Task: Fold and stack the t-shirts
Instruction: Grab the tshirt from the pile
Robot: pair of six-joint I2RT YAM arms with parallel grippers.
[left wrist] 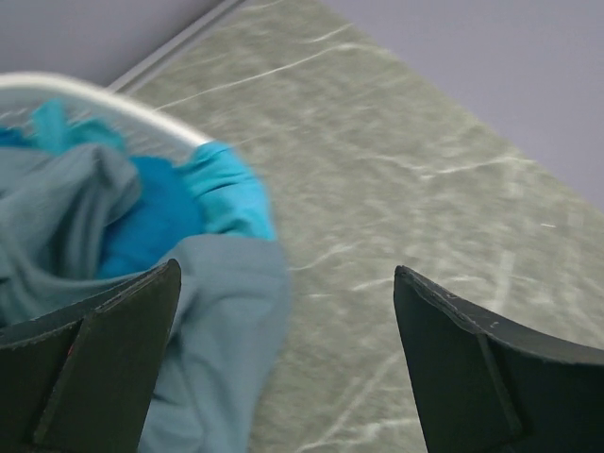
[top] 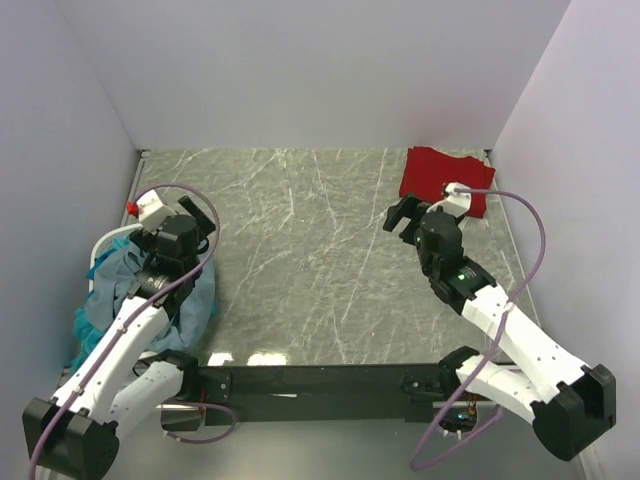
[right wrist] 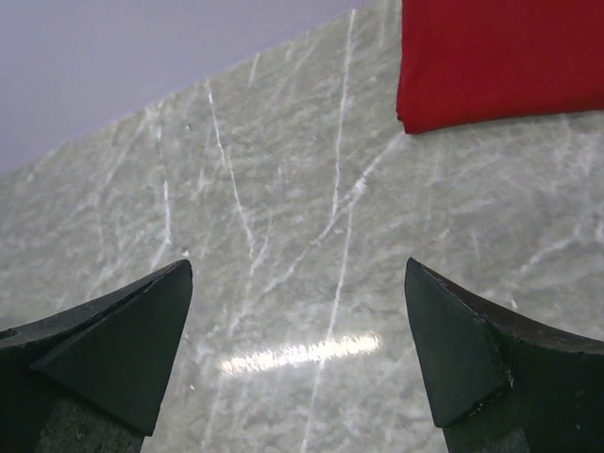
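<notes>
The worktop [top: 300, 260] is a grey, white-veined, marble-look surface boxed in by pale walls [top: 320, 70] on the left, far and right sides. A glare patch lies near its near edge.

At the left edge the slate-blue t-shirt [top: 203, 300] lies crumpled and unfolded. Its heap runs roughly near to far and spills rightward over the rim of a white basket [left wrist: 113, 94] onto the worktop. No collar or hem is readable, so which way it points cannot be told. Brighter teal t-shirts [top: 85, 325] are bunched with it in the basket. The left arm covers much of the pile from above, and the left wrist view is blurred.

In the far right corner the red t-shirt [top: 430, 175] lies flat as a folded rectangle. It reads as slightly longer left to right, with edges roughly square to the walls. The right arm's wrist hides the middle of its near edge, and the right wrist view shows only one corner, the rest cut off by the frame.

The left gripper [left wrist: 285, 274] hangs spread wide and empty over the edge of the slate-blue cloth. The right gripper [top: 403, 215] is likewise released, holding nothing, over bare worktop just nearer than and to the left of the red t-shirt.
</notes>
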